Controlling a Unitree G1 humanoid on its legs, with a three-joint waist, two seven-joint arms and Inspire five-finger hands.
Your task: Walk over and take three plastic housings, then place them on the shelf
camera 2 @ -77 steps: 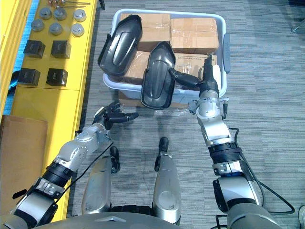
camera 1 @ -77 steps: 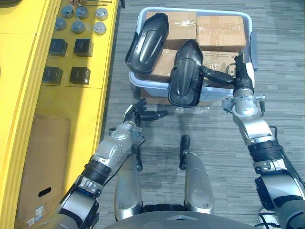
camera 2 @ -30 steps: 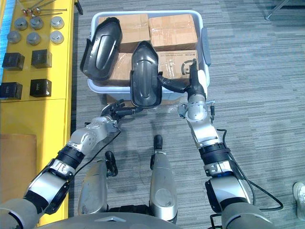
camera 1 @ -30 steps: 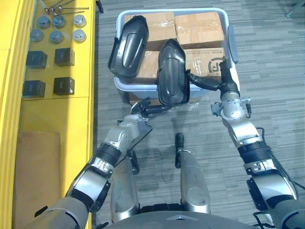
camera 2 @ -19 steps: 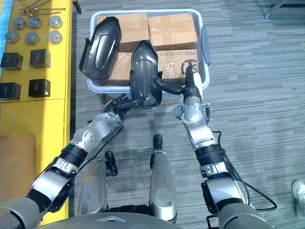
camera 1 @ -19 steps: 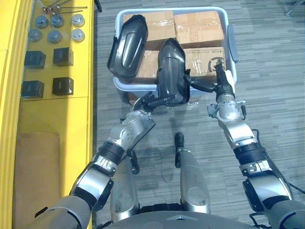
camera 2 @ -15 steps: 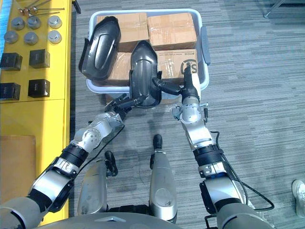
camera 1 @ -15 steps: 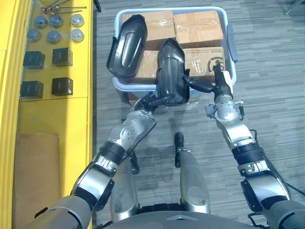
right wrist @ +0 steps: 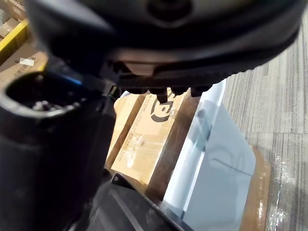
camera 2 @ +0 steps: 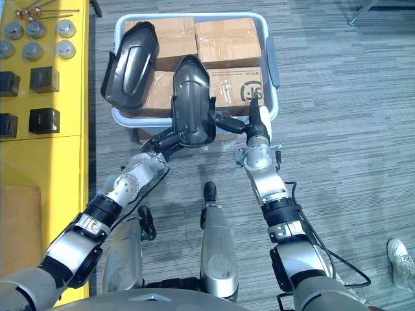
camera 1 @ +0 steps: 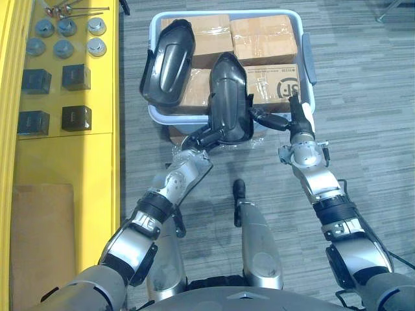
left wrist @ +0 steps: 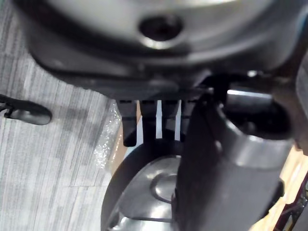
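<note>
1. Bin of pale plastic stood on the floor, packed with cardboard boxes; two dark housings lay on top of them.
2. Left housing leaned over the bin's left rim, hollow side up.
3. Middle housing ran lengthwise from near to far, its narrow rounded end pointing away and its wide end overhanging the near rim.
4. Left robot hand reached up to that wide end and appeared clamped on it, thumb over the rim.
5. Right robot hand stretched its fingers sideways to the middle housing's right edge, thumb upright; they had not closed round it.
</note>
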